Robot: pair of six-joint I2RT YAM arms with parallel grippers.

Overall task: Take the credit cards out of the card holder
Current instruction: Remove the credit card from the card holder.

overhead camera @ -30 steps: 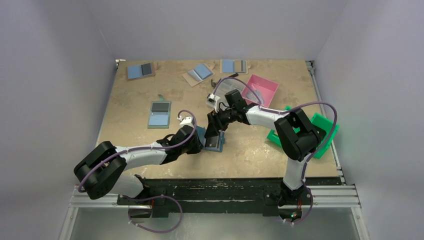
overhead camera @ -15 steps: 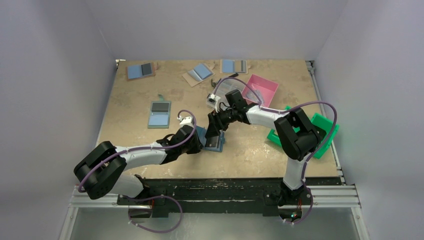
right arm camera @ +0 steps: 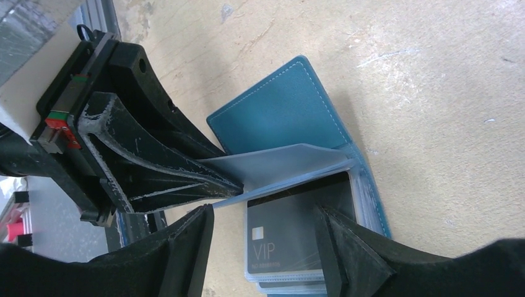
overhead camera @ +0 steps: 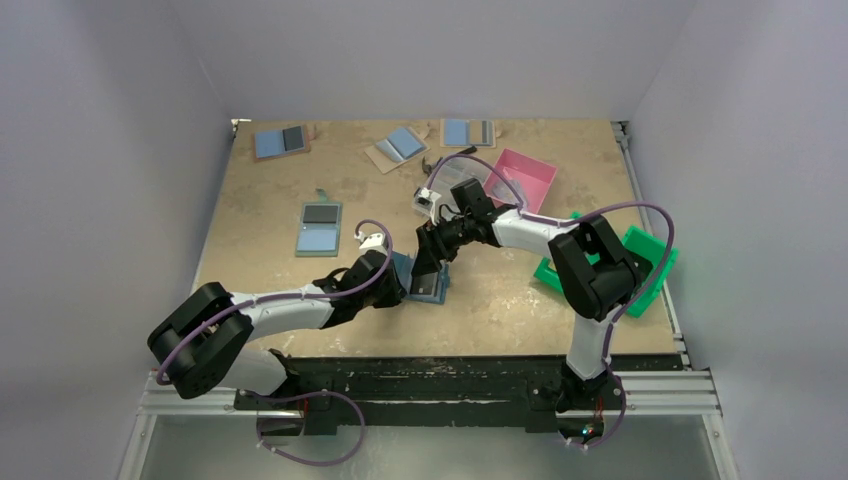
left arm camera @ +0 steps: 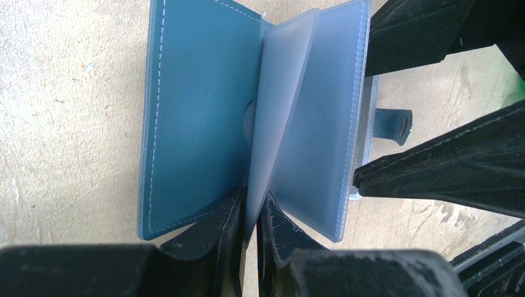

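The card holder (overhead camera: 428, 281) lies open on the table between both arms, its blue cover (left arm camera: 198, 117) flat and its clear sleeves (left arm camera: 309, 111) fanned up. My left gripper (left arm camera: 251, 226) is shut on the edge of one clear sleeve and holds it lifted; it also shows in the right wrist view (right arm camera: 229, 182) and the top view (overhead camera: 398, 280). A dark grey credit card (right arm camera: 291, 238) marked VIP sits in a sleeve. More card edges show under it. My right gripper (right arm camera: 263, 213) is open, one finger on each side of that card, and is close above the holder in the top view (overhead camera: 428, 260).
A blue holder with a black panel (overhead camera: 320, 228) lies to the left. Three more holders lie along the far edge (overhead camera: 281, 140), (overhead camera: 398, 147), (overhead camera: 468, 132). A pink tray (overhead camera: 527, 178) and a green tray (overhead camera: 645, 262) stand on the right.
My right gripper has stayed in place over the holder. The left gripper keeps its hold on the sleeve.
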